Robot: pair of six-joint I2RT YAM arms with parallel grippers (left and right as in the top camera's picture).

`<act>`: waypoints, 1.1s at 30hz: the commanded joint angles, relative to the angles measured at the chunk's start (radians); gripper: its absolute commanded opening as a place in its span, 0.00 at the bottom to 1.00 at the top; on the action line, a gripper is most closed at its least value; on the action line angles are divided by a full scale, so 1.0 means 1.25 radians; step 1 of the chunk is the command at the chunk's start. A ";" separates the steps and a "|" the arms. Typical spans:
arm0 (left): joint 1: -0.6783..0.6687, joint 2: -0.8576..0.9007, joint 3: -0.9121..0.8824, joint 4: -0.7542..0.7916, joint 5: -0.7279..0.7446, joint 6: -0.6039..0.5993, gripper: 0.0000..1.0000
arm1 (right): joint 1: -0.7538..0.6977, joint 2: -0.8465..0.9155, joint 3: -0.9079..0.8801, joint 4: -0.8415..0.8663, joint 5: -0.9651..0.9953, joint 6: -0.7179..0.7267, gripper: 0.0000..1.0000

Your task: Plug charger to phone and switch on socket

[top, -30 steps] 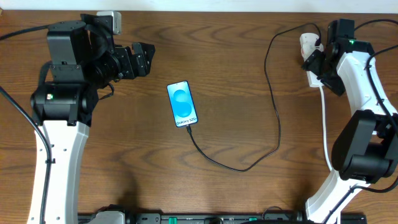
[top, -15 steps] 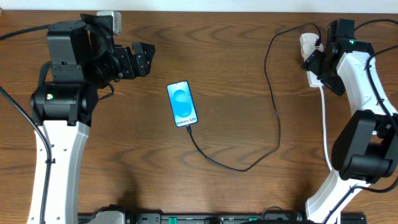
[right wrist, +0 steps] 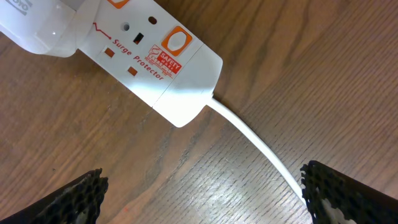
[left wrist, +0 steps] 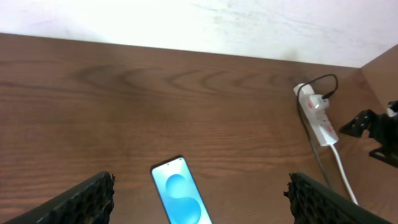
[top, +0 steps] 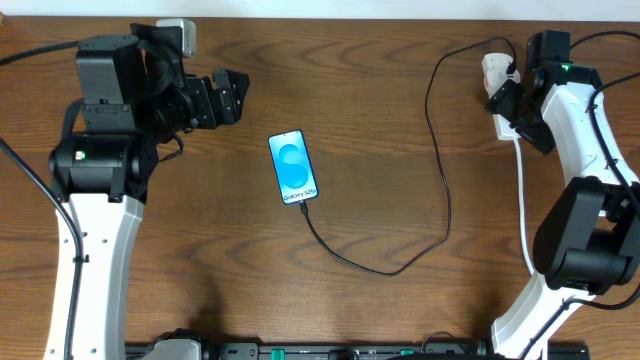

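Observation:
The phone [top: 293,167] lies face up mid-table with a blue screen; it also shows in the left wrist view [left wrist: 178,200]. The black charger cable [top: 440,170] runs from the phone's lower edge in a loop up to the white socket strip [top: 497,92] at the far right. The strip shows close up in the right wrist view [right wrist: 134,53] with red markings. My left gripper [top: 228,95] is open and empty, up-left of the phone. My right gripper [top: 520,118] is open and empty, hovering over the strip's cord end.
The strip's thick white cord [top: 522,200] runs down the right side toward the front edge; it also shows in the right wrist view [right wrist: 261,146]. A pale wall borders the far table edge in the left wrist view.

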 commanded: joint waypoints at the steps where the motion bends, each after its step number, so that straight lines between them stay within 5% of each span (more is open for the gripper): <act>1: -0.006 -0.036 -0.027 0.003 -0.051 0.015 0.89 | -0.006 0.003 -0.002 -0.001 0.005 0.001 0.99; 10: -0.094 -0.288 -0.341 0.264 -0.237 0.015 0.89 | -0.006 0.003 -0.002 -0.001 0.005 0.001 0.99; 22: -0.058 -0.684 -0.811 0.632 -0.253 0.015 0.89 | -0.006 0.003 -0.002 -0.063 0.004 -0.047 0.99; 33: -0.034 -0.925 -1.093 0.826 -0.274 0.015 0.89 | -0.006 0.003 -0.009 -0.138 0.004 -0.095 0.99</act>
